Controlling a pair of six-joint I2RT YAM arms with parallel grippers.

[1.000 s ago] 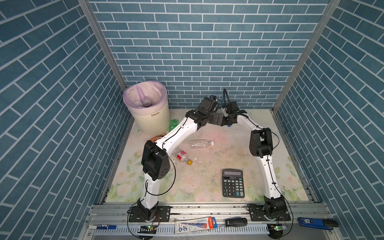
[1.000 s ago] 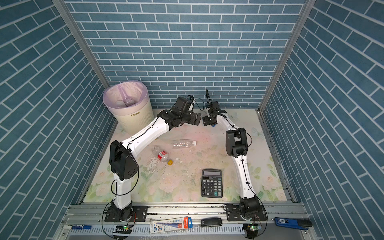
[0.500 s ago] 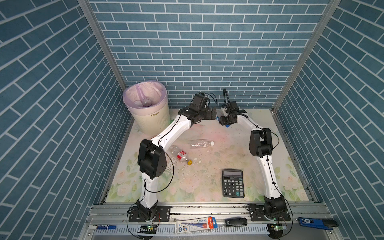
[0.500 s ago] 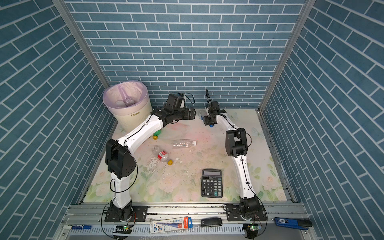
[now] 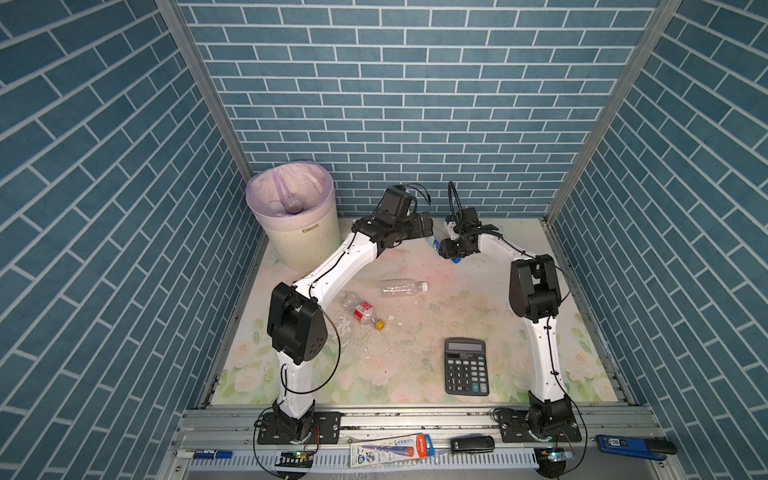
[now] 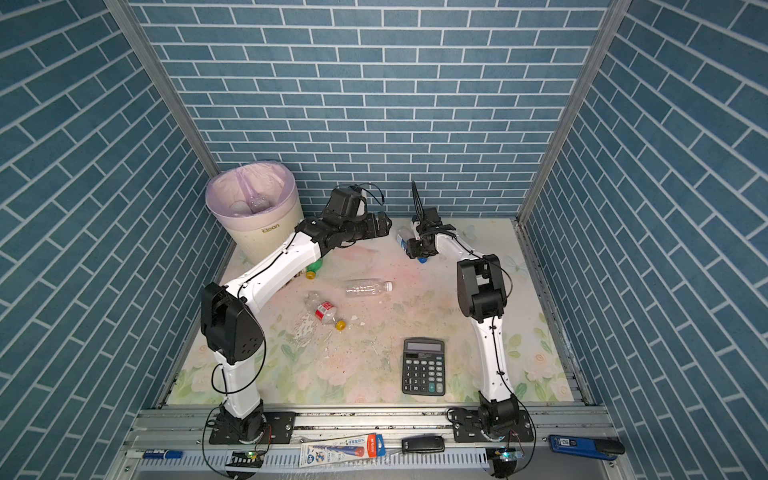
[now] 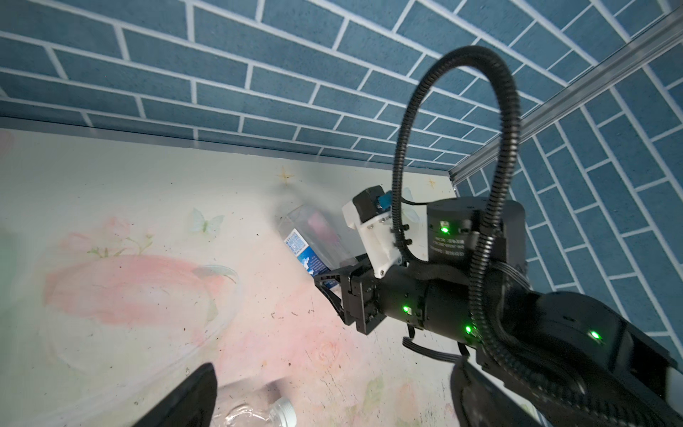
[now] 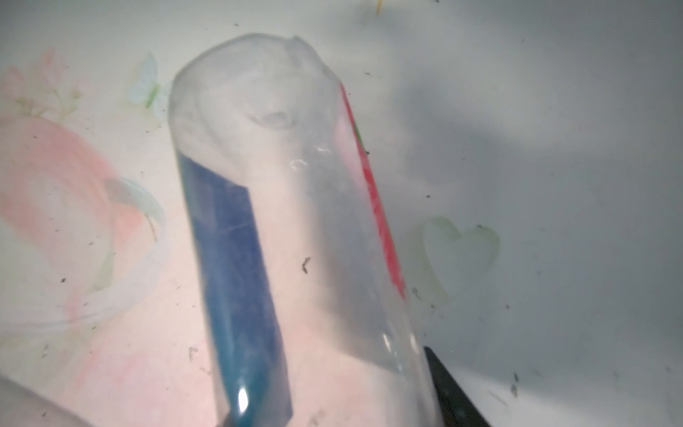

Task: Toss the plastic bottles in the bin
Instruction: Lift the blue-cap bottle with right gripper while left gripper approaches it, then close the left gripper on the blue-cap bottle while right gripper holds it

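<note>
Right fingers (image 8: 454, 392) pinch a smooth, clear, blue-labelled bottle (image 8: 295, 222).

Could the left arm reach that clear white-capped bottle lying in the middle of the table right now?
Probably yes. The left gripper is open and empty, and the white-capped bottle lies alone on bare table nearby; the right gripper, shut on the blue-labelled bottle, stands aside.

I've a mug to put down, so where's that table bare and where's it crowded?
Bare: front, between left arm and calculator; right side, between right arm and wall. Crowded: back middle, where the right gripper holds a blue-label bottle beside the left gripper; centre, with a clear bottle and a red-label bottle.
</note>
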